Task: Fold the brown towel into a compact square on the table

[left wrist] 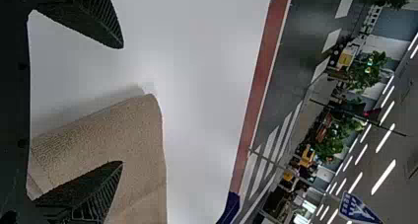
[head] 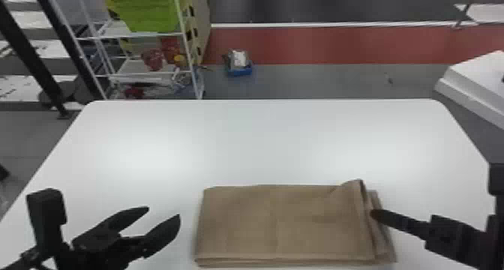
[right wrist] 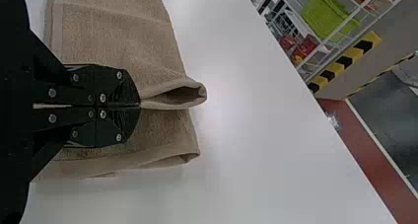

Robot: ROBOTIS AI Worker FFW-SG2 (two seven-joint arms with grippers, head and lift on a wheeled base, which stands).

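The brown towel (head: 285, 222) lies folded in a flat rectangle near the table's front edge, its layers slightly offset at the right end and one far corner raised. Left of it, my left gripper (head: 163, 216) stands open, apart from the cloth. In the left wrist view the left gripper (left wrist: 121, 105) has its fingers spread, with a rounded end of the towel (left wrist: 143, 135) beyond them. My right gripper (head: 377, 215) is at the towel's right end. In the right wrist view the right gripper (right wrist: 138, 105) is shut on the edge of the upper layer of the towel (right wrist: 118, 41).
The white table (head: 262, 141) stretches beyond and to both sides of the towel. Behind it on the left stands a white shelf rack (head: 191, 63) with a green bin (head: 150, 10). A small blue box (head: 240, 68) is on the floor, and a white object (head: 483, 81) stands at the right.
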